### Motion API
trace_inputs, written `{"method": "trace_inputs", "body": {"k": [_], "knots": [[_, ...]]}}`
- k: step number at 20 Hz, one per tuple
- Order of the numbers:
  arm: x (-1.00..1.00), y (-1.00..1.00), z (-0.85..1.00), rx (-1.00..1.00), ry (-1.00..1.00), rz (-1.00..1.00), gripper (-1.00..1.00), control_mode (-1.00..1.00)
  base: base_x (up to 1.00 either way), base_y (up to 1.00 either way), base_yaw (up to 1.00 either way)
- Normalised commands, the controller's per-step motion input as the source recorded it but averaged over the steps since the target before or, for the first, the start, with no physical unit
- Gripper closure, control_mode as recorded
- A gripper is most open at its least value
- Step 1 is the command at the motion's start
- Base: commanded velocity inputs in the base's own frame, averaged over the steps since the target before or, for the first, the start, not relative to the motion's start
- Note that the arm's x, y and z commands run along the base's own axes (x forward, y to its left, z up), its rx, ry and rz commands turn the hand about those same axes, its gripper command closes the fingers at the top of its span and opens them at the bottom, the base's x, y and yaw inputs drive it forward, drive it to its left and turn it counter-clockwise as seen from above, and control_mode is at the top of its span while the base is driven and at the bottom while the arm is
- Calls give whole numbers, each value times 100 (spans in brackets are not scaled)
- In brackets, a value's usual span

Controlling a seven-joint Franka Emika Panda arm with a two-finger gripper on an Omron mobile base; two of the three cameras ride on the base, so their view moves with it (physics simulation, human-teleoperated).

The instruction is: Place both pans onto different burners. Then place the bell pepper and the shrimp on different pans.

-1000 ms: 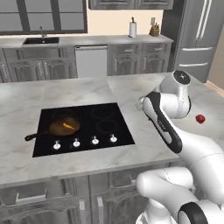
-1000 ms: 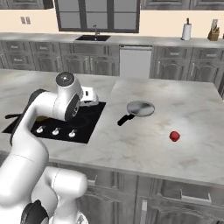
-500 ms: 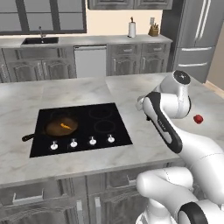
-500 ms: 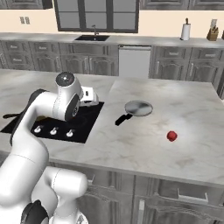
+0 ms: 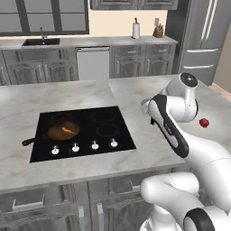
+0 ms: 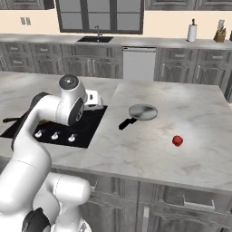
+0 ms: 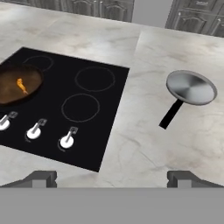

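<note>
The dark skillet (image 7: 17, 83) sits on the front left burner of the black cooktop (image 7: 109, 131), and the small orange shrimp (image 7: 20, 86) lies inside it. In the left base view the skillet (image 5: 63, 131) holds the shrimp (image 5: 67, 130) too. The steel pan (image 7: 191, 87) rests on the marble counter right of the cooktop, its black handle pointing toward me. The red bell pepper (image 6: 177, 141) lies on the counter right of the steel pan (image 6: 142, 112). My gripper (image 7: 112, 178) hovers open above the cooktop's front right corner, nothing between its fingers. Three burners (image 7: 94, 78) lie bare.
White knobs (image 7: 66, 141) line the cooktop's front edge. Bare marble counter (image 6: 149, 149) spreads around the steel pan and pepper. A back counter carries a sink (image 5: 40, 42), a paper towel roll (image 5: 136, 30) and a knife block (image 5: 158, 31). A fridge (image 5: 203, 40) stands at the right.
The whole scene has slid slightly left in both base views, so the cameras moved a little. Pans, pepper and shrimp lie where they were; the gripper stays open.
</note>
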Motion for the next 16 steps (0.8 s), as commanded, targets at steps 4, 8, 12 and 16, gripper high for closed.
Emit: {"method": "trace_inputs", "body": {"k": [4,8,12,16], "knots": [[0,-13,0,0,0,0,-100,-100,0,0,0],[0,-11,3,-2,0,-6,-100,-100,0,0,0],[0,-13,9,-2,0,-11,-100,-100,0,0,0],[2,-10,3,0,0,-8,-100,-100,0,0,0]]}}
